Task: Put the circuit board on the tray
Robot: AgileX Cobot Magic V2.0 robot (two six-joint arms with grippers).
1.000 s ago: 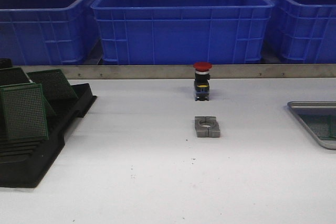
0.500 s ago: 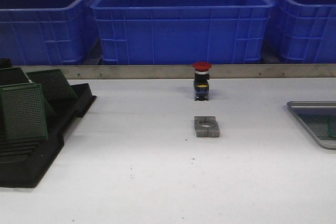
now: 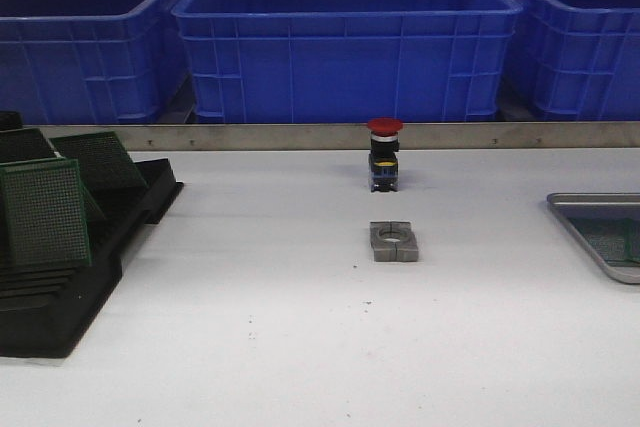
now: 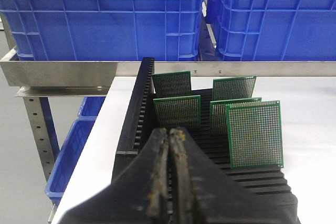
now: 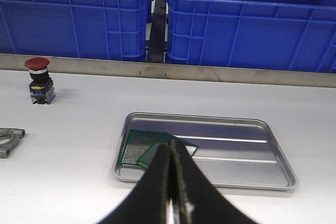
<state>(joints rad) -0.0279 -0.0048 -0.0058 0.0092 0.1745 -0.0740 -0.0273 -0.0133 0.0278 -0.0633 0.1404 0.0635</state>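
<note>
Several green circuit boards stand in a black slotted rack [image 3: 60,312] at the table's left; the nearest one [image 3: 45,215] faces forward. In the left wrist view the rack [image 4: 134,119] holds the boards upright, the nearest [image 4: 255,135] to one side of my left gripper [image 4: 170,132], which is shut and empty above the rack. The silver tray [image 3: 590,202] lies at the right edge with green boards [image 3: 612,239] in it. In the right wrist view two overlapping boards [image 5: 137,144] lie in the tray [image 5: 236,150]. My right gripper [image 5: 171,149] is shut and empty just before them.
A red-capped push button [image 3: 385,157] and a grey metal clamp block [image 3: 395,242] sit mid-table. Blue plastic crates [image 3: 345,42] stand behind a metal rail [image 3: 300,136] at the table's back. Neither arm shows in the front view.
Nothing has visibly moved.
</note>
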